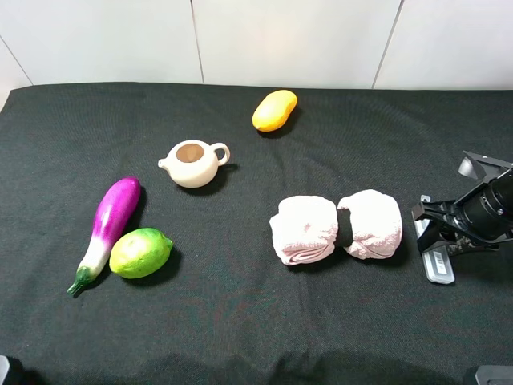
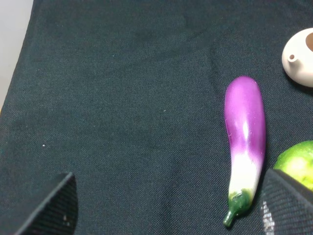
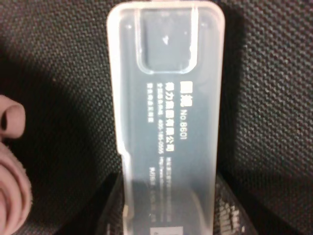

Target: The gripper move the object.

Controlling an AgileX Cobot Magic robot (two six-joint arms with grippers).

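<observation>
My right gripper (image 1: 439, 228), a black boxy claw, sits low at the right edge of the black cloth. It is shut on a clear plastic case (image 1: 438, 263) that lies flat on the cloth. In the right wrist view the case (image 3: 166, 122) runs out between the two dark fingers (image 3: 110, 208), and it carries printed white lettering. My left gripper (image 2: 171, 210) is open, its fingertips (image 2: 54, 205) wide apart above bare cloth, with nothing between them. It hovers beside a purple eggplant (image 2: 244, 142). The exterior high view does not show the left arm.
Two rolled pink towels (image 1: 304, 229) (image 1: 373, 224) lie just left of the case. A beige teapot (image 1: 192, 163), a yellow mango (image 1: 274, 110), the eggplant (image 1: 111, 220) and a green lime (image 1: 141, 253) lie further left. A white wall stands behind the table.
</observation>
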